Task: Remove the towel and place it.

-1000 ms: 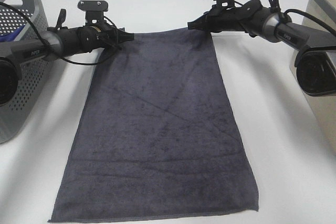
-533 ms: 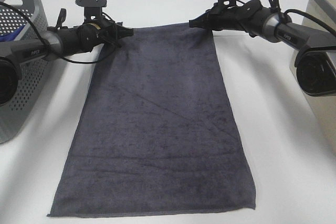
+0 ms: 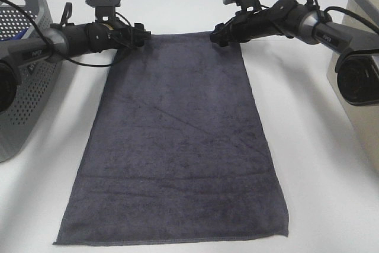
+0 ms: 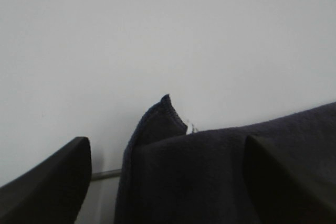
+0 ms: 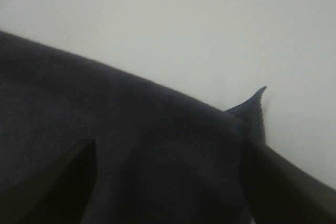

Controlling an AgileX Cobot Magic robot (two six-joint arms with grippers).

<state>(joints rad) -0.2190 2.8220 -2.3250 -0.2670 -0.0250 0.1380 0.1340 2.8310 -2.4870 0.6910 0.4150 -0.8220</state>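
Observation:
The dark charcoal-grey towel (image 3: 177, 134) lies flat and spread lengthwise on the white table (image 3: 320, 146). My left gripper (image 3: 140, 34) is at its far left corner and my right gripper (image 3: 217, 35) at its far right corner. In the left wrist view the fingers (image 4: 58, 182) stand wide apart, with the towel's upturned corner (image 4: 160, 124) loose between them. In the right wrist view the fingers (image 5: 283, 177) are also wide apart around the towel (image 5: 105, 129), whose corner tip (image 5: 256, 106) sticks up. Both grippers are open.
A grey perforated basket (image 3: 23, 87) stands at the left edge with a blue cloth (image 3: 22, 31) inside. A beige container (image 3: 364, 4) stands at the right edge. The towel's near hem (image 3: 172, 242) lies close to the table's front.
The towel slid a little toward the far side. Both grippers, earlier pinched on the far corners, have opened, but the corners are still up between the fingers.

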